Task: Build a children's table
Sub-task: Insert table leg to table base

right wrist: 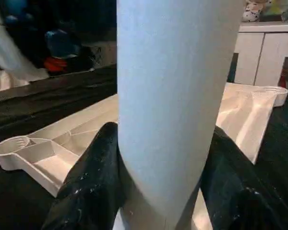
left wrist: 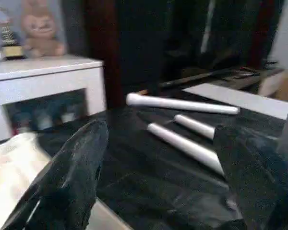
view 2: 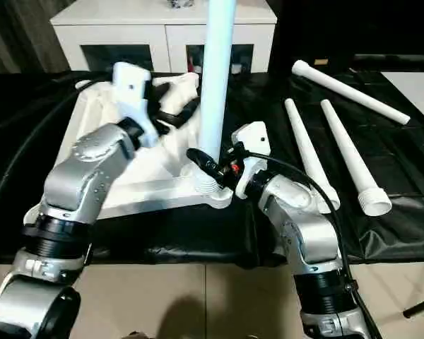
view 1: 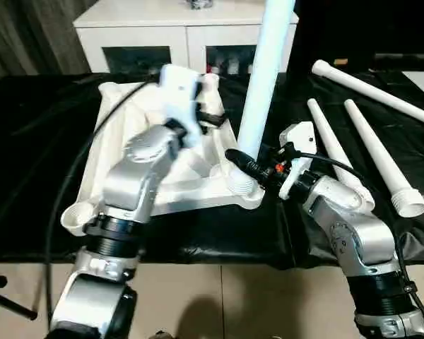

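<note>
Right claw (view 2: 206,168) pinches the upright leg (view 2: 216,78) low down, its foot held above the near corner socket (view 2: 207,185) of the upturned tabletop (view 1: 198,180). Left claw (left wrist: 158,177) hangs spread wide above the top's far side, gripping nothing. Three spare legs (view 2: 307,152) lie right of it on the black-draped counter (view 2: 381,233); white cabinet (view 1: 148,35) behind.
</note>
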